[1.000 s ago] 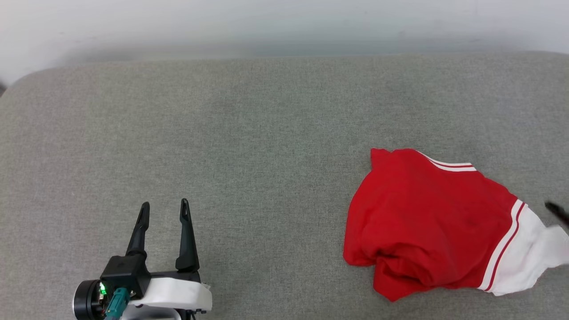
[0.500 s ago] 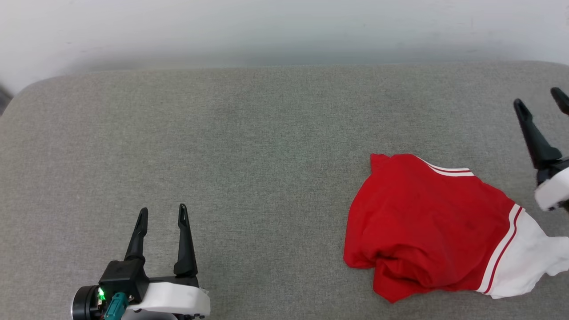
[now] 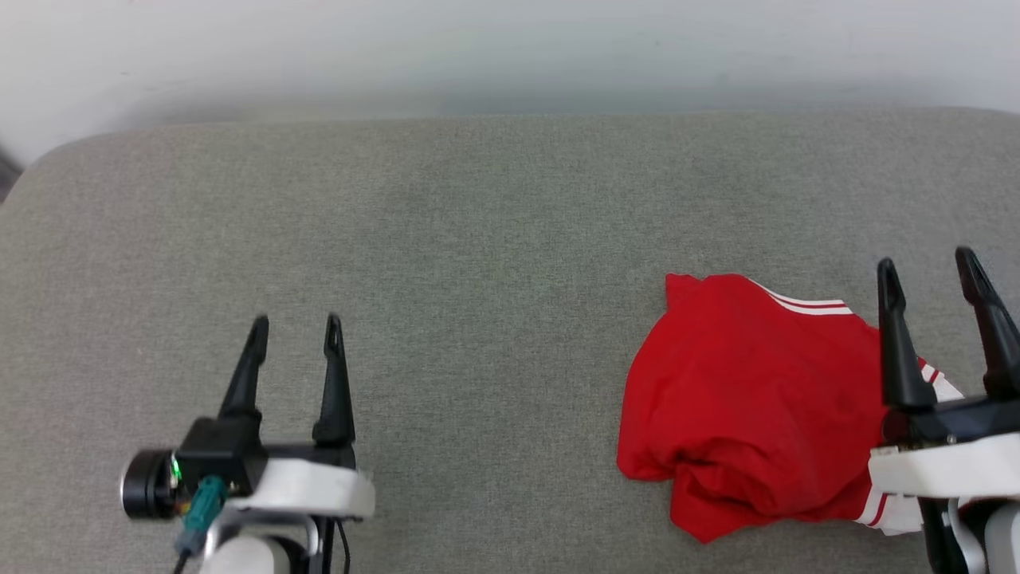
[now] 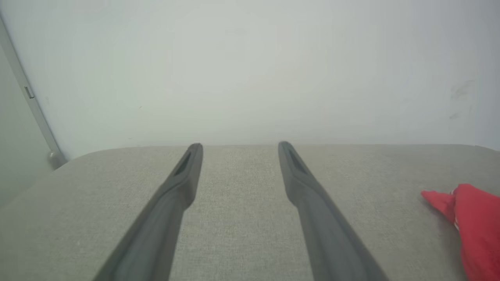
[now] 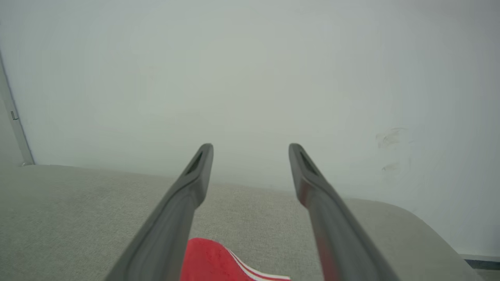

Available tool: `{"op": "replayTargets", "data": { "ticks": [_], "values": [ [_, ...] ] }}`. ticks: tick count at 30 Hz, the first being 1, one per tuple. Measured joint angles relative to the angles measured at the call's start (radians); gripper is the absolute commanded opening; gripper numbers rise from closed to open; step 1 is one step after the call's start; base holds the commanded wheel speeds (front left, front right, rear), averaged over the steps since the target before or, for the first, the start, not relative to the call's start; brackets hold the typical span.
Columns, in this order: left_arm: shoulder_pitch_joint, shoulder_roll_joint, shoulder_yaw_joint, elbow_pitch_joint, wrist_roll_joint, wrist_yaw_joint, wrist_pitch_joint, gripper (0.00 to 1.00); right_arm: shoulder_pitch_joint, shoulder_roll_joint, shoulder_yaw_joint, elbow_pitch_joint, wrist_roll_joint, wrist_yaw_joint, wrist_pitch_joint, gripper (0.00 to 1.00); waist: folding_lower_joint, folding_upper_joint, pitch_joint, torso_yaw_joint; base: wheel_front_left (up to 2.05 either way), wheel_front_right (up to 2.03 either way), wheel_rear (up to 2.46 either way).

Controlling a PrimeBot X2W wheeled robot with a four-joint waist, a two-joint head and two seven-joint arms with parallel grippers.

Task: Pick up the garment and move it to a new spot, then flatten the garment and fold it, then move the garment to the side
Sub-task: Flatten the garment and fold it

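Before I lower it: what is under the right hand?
The red soft-fabric T-shirt with white sleeves, on the grey fabric surface. The open right hand covers most of one sleeve.

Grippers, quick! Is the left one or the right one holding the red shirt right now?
Left gripper: open, holding nothing, away from the red shirt.
Right gripper: open, holding nothing, over the shirt's sleeve end.

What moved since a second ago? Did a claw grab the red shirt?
The right claw swung in from the right edge. It now stands open above the white-sleeve end of the red shirt and grips nothing. The left claw slid a little forward, open as before. The red shirt lies crumpled in the same place on the grey cushion.
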Motion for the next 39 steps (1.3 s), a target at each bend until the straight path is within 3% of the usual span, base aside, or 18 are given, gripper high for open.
{"op": "replayTargets", "data": {
  "ticks": [8, 11, 15, 29, 36, 39],
  "values": [
    [-0.233, 0.083, -0.036, 0.083, 0.035, -0.123, 0.000, 1.00, 0.069, 0.074, -0.052, -0.054, -0.025, 0.000, 0.000, 1.00, 0.0000, 0.0000, 0.018, -0.027, 0.00, 0.00, 0.00],
    [-0.355, 0.130, -0.092, 0.147, 0.041, -0.142, 0.013, 1.00, 0.073, 0.080, -0.053, -0.070, -0.034, 0.000, 0.000, 1.00, 0.0000, 0.0000, 0.031, -0.041, 0.00, 0.00, 0.00],
    [-0.531, 0.173, -0.208, 0.219, -0.002, -0.153, 0.127, 1.00, 0.080, 0.091, -0.053, -0.080, -0.048, 0.000, 0.000, 1.00, 0.0000, 0.0000, 0.055, -0.058, 0.00, 0.00, 0.00],
    [-1.022, 0.315, -0.881, 0.254, -0.589, -0.155, 0.751, 1.00, 0.024, 0.105, -0.007, -0.089, -0.076, 0.000, 0.000, 1.00, 0.0001, 0.0000, 0.175, -0.135, 0.00, 0.00, 0.00],
    [-1.184, 0.348, -1.137, 0.203, -0.816, -0.155, 0.966, 1.00, -0.010, 0.111, 0.016, -0.085, -0.085, 0.000, 0.000, 1.00, 0.0001, 0.0000, 0.235, -0.184, 0.00, 0.00, 0.00],
    [-1.232, 0.355, -1.198, 0.183, -0.862, -0.155, 1.026, 1.00, -0.030, 0.115, 0.026, -0.081, -0.086, 0.000, 0.000, 1.00, 0.0001, 0.0000, 0.258, -0.207, 0.00, 0.00, 0.00]
  ]
}}
